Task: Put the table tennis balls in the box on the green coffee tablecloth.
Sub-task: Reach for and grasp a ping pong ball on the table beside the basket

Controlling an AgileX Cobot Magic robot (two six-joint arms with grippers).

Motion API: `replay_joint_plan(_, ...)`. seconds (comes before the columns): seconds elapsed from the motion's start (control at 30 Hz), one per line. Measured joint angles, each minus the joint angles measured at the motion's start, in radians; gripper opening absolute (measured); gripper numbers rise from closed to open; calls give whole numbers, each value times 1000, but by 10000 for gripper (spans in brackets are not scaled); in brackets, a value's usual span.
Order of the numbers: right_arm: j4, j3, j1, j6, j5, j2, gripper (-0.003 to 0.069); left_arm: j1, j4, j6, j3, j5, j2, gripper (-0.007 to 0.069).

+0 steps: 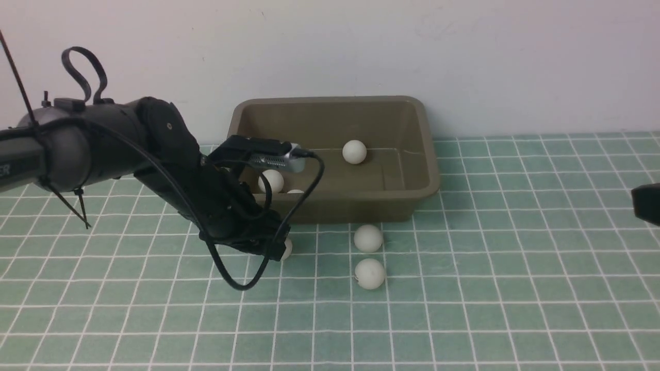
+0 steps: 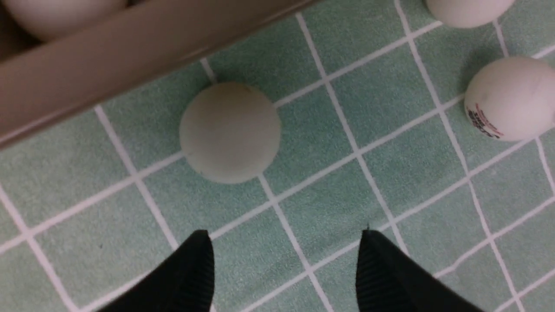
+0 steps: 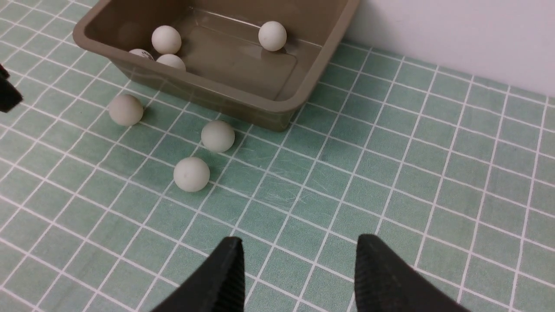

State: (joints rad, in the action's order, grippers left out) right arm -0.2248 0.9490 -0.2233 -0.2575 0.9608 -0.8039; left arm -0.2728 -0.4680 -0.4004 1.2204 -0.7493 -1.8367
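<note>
Left gripper [image 2: 284, 236], jaws apart, empty, table tennis ball [image 2: 230, 132] just ahead on green coffee tablecloth [image 2: 381, 117], beside box [image 2: 130, 56]; right gripper [image 3: 299, 240] parted, empty

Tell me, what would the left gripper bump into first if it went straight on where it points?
Probably the white ball lying on the green cloth, lined up ahead between the open fingers of the left gripper. The box wall is just behind it. Depth is hard to judge.

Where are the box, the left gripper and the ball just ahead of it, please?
box [image 1: 361, 207]: front view, front wall.
left gripper [image 2: 285, 236]: left wrist view, between fingertips.
ball [image 2: 230, 132]: left wrist view, centre.
</note>
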Motion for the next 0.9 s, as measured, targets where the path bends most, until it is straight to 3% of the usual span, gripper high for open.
replay_joint_plan(0.17, 4, 0, 0, 0, -1, 0, 325, -32, -3, -122, 0, 6, 0, 461)
replay_joint_plan(0.33, 24, 0, 0, 0, -16, 0, 325, -39, -27, -136, 0, -16, 4, 492)
replay_joint_plan(0.47, 31, 0, 0, 0, -23, 0, 325, -39, -30, -131, 0, -89, 42, 423)
replay_joint_plan(0.7, 63, 0, 0, 0, -25, 0, 325, -39, -27, -116, 0, -195, 253, 218)
replay_joint_plan(0.9, 70, 0, 0, 0, -32, 0, 325, -41, -27, -101, -28, -215, 442, 195)
